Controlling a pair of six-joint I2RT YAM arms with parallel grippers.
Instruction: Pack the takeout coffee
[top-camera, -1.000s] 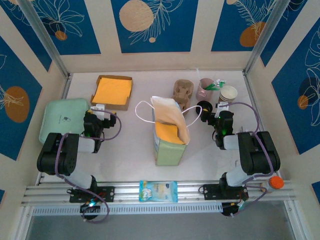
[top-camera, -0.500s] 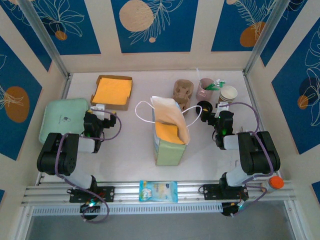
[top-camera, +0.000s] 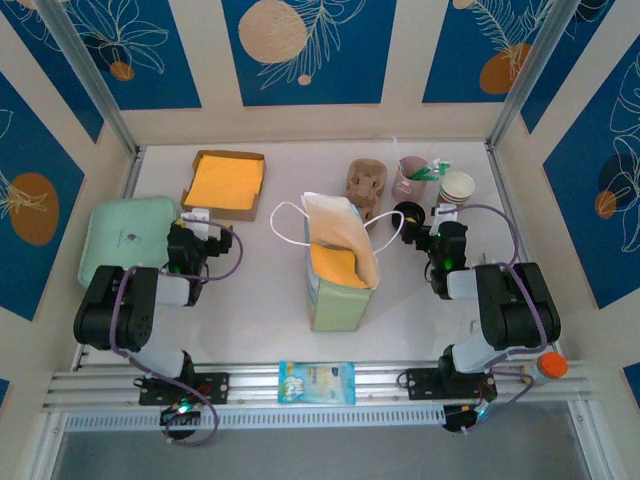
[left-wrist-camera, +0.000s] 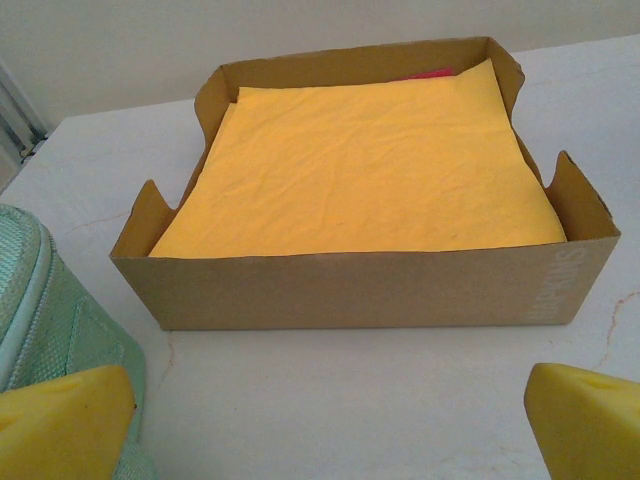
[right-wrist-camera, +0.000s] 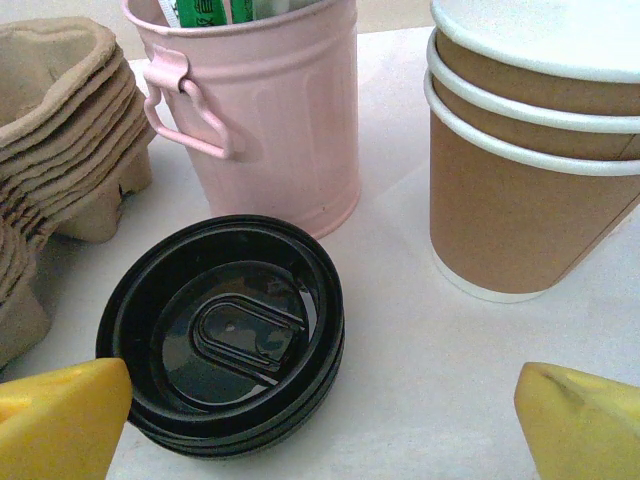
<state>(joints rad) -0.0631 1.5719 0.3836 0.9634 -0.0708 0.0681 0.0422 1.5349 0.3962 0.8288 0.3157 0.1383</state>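
A white table (top-camera: 260, 290) sits walled by blue-and-cream leaf panels. The right gripper (right-wrist-camera: 320, 435) hangs with its yellow fingers spread wide and nothing between them. Just ahead, nearer its left finger, sits a stack of round black cup lids, with no cup beneath. Behind it stand a pink pail (right-wrist-camera: 270, 120) of utensils, stacked kraft cups (right-wrist-camera: 520, 170) and pulp cup carriers (right-wrist-camera: 60, 120). The left gripper (left-wrist-camera: 325, 425), likewise agape and empty, faces a cardboard tray (left-wrist-camera: 370, 290) of orange paper, beside a mint-green case (left-wrist-camera: 40, 300). A paper bag (top-camera: 340, 270) stands upright between the arms.
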